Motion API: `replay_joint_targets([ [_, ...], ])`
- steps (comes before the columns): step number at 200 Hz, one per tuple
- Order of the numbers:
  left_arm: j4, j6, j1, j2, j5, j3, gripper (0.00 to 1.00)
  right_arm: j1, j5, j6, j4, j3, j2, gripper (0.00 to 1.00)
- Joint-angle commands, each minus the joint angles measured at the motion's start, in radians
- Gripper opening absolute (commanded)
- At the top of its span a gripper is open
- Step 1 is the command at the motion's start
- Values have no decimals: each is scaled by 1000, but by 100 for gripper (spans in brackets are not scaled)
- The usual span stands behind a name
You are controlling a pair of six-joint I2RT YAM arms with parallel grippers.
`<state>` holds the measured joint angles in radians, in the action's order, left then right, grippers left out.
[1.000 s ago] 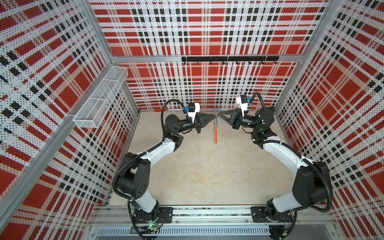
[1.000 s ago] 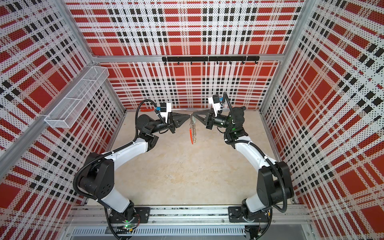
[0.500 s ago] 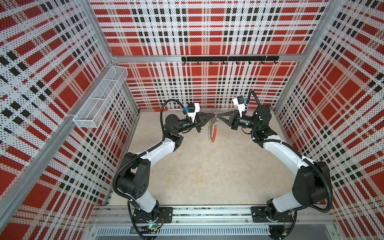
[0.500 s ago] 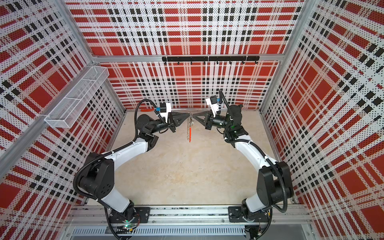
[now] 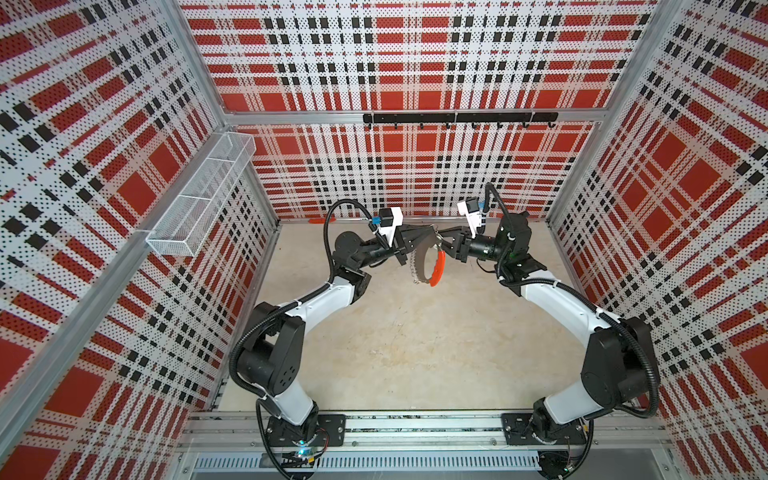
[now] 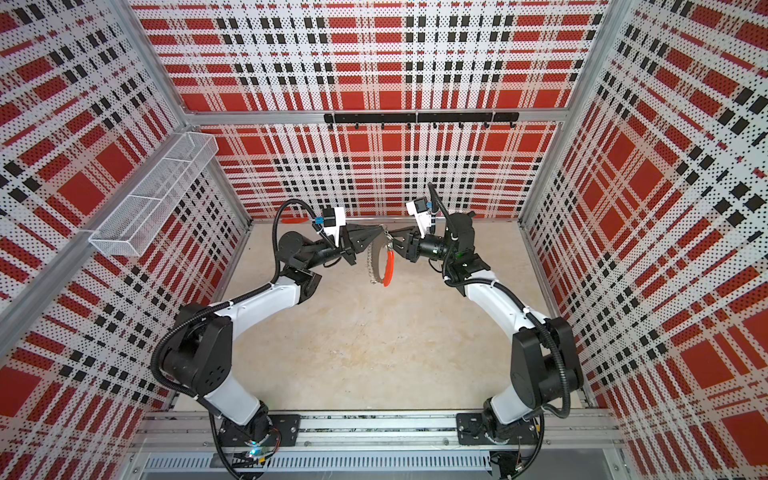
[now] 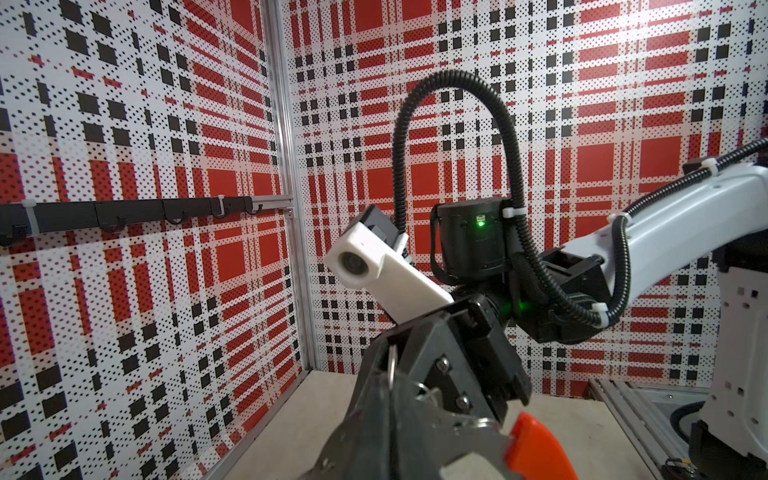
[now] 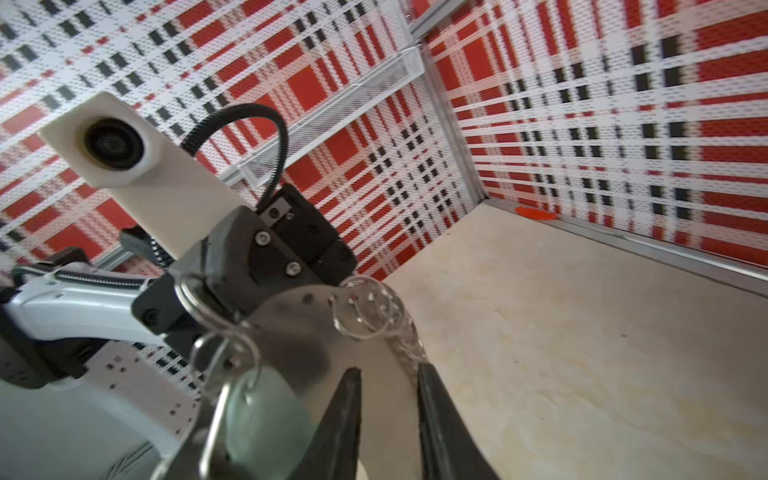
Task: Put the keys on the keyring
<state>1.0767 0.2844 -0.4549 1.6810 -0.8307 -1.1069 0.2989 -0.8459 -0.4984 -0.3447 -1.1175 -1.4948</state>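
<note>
Both arms reached in from opposite sides of the keyring (image 5: 420, 262), elbows bent and wrists level, so the two grippers faced each other at its top. The left gripper (image 5: 432, 240) was clamped on the keyring's upper rim, and the ring hung from it. The right gripper (image 8: 387, 370) stood at the same rim with its fingers (image 8: 436, 415) parted.

Light: bright, even, from above
Shadows: faint, soft
Blur: right wrist view soft up close
Edges: both top views bowed
</note>
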Motion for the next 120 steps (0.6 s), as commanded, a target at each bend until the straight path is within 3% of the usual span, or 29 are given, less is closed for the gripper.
replay_joint_targets([
  [1, 115, 53, 2, 5, 3, 33, 0, -26, 139, 107, 73, 16, 94, 31],
  [25, 129, 69, 2, 3, 0, 57, 0, -25, 169, 160, 83, 20, 137, 33],
  [62, 161, 81, 0, 2, 4, 78, 0, -16, 31, 64, -135, 66, 145, 34],
  [76, 204, 139, 0, 6, 1, 79, 0, 8, -5, 49, -185, 69, 138, 34],
  [120, 272, 197, -2, 14, -8, 89, 0, 55, -6, 81, -146, 33, 111, 35],
])
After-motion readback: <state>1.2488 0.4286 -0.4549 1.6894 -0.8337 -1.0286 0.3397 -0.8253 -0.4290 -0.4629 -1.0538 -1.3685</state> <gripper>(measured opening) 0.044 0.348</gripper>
